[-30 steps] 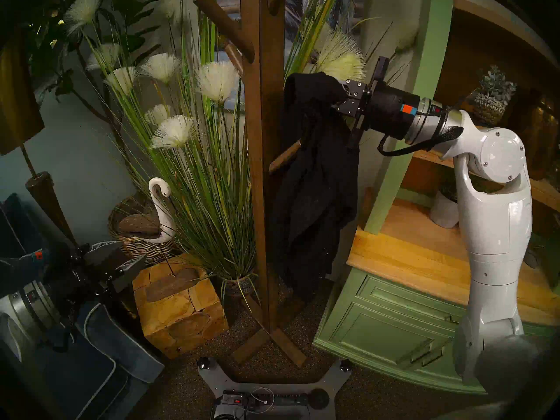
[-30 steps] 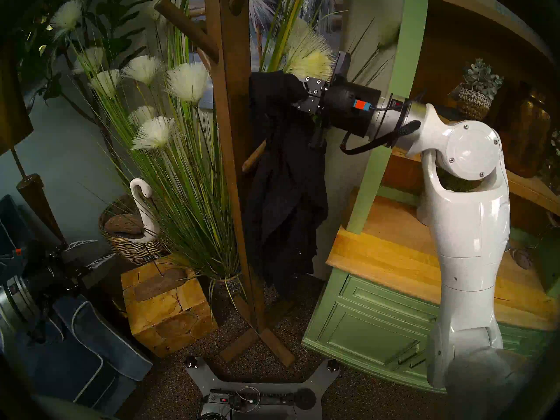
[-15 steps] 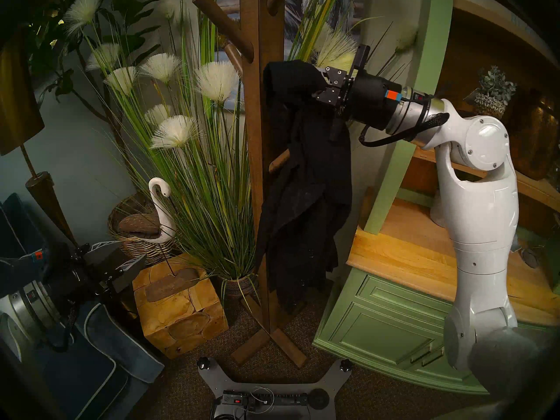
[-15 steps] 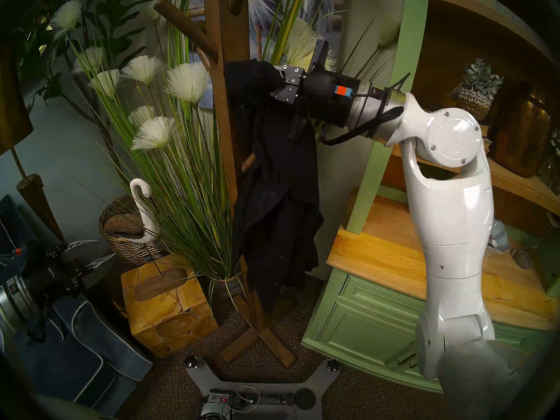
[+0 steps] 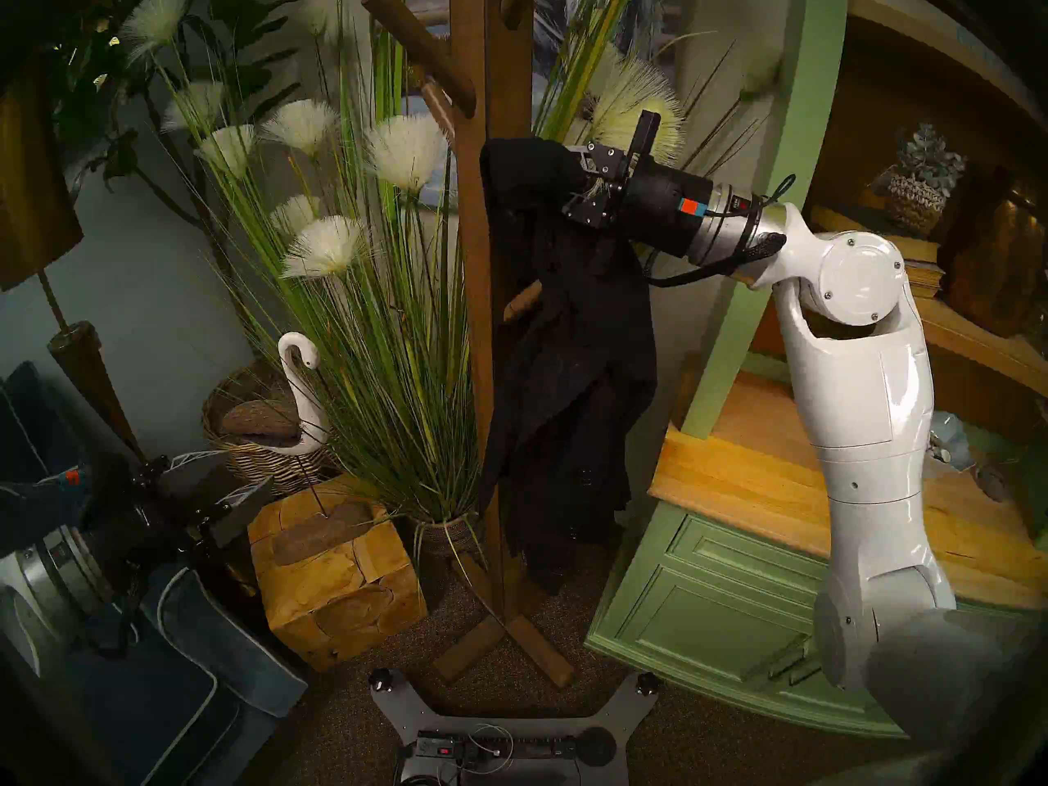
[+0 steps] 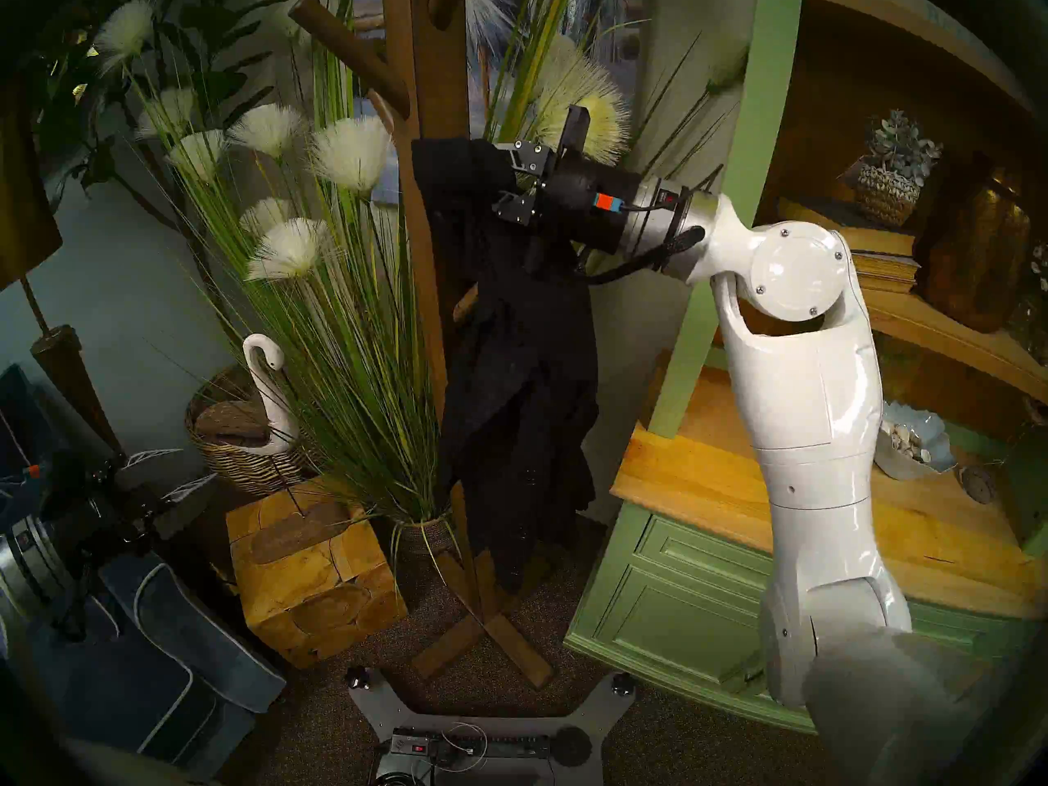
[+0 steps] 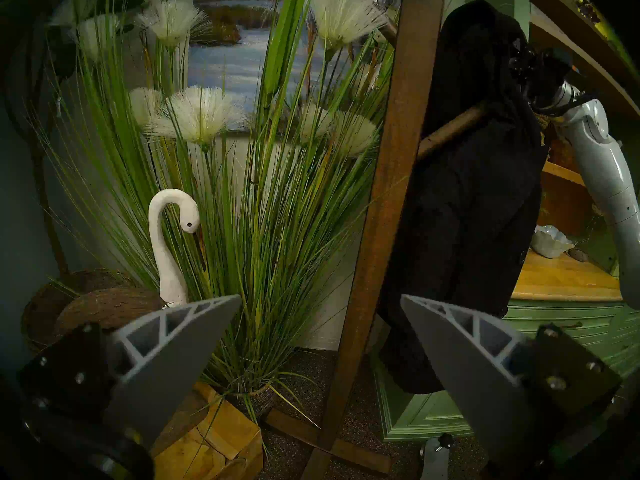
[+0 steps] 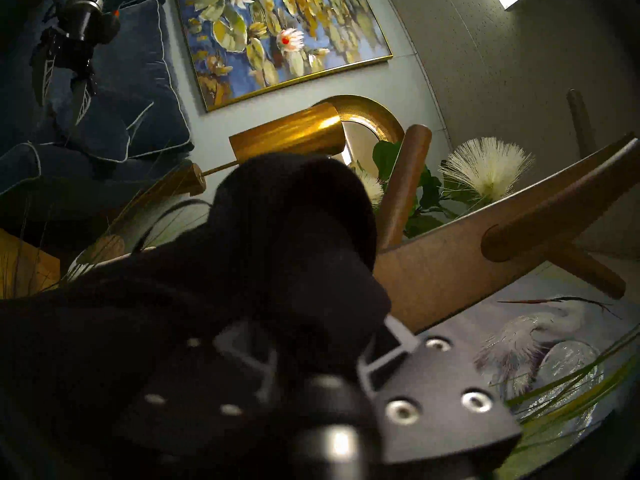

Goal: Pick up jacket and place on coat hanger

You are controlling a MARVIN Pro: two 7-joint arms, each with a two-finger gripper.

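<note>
1 green cabinet (image 5: pixel 731 614) on brown carpet (image 5: pixel 351 705)

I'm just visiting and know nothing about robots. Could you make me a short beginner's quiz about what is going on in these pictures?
1. True or false: the right hand is shut on the floppy black fabric jacket.
2. Where is the left hand? A) gripping the tall brown wooden coat stand; B) open, low and away from the stand, holding nothing; C) lifting the white carved swan figure.
3. Fill in: behind the stand, the tall green grass carries fluffy ____ flower heads.

Key: 1 true; 2 B; 3 white.
</note>
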